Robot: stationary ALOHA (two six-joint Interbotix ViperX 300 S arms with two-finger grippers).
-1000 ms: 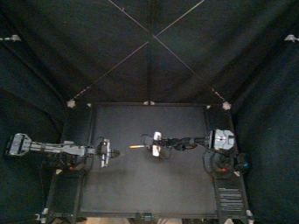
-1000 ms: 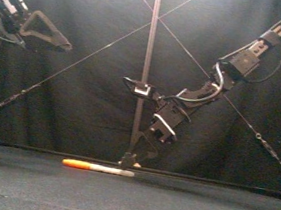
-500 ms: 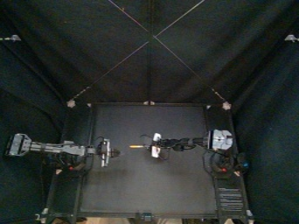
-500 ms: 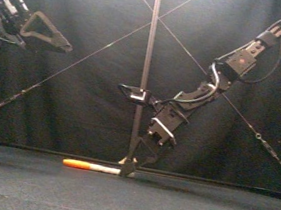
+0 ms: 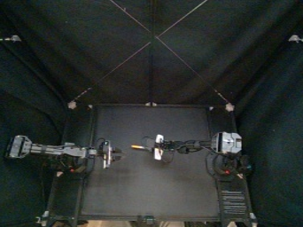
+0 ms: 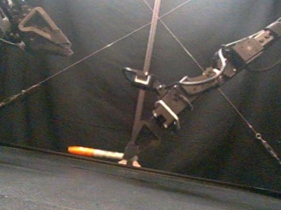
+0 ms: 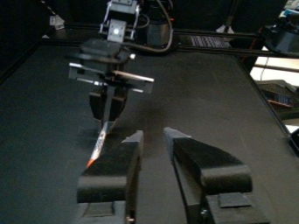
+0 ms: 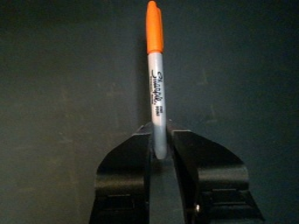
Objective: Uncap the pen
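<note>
Orange at one end and pale grey along the barrel, the pen (image 6: 95,153) now shows higher in the front view than half a second ago. Then it lay flat on the table (image 6: 35,186); now it hangs level and seems just clear of the surface. The right arm's elbow has risen with it, while the right gripper (image 6: 130,159) has stayed low at the pen's bare end. The left arm has kept its place, raised and well off to the left of the pen.

The right gripper's jaws are closed to a narrow gap on the barrel, pinching it at the end away from the cap (image 8: 152,19). The pen sticks straight out past the gripper's tips, with the cap farthest from them and still on. Nothing else touches the pen.

The left gripper (image 7: 153,136) holds nothing. Its jaws stand apart with a clear gap between them and point toward the right gripper. The pen's cap end reaches from the right gripper toward the left one, with open space between the cap and the left jaws.

There is one pen with one cap, and there are two grippers.
</note>
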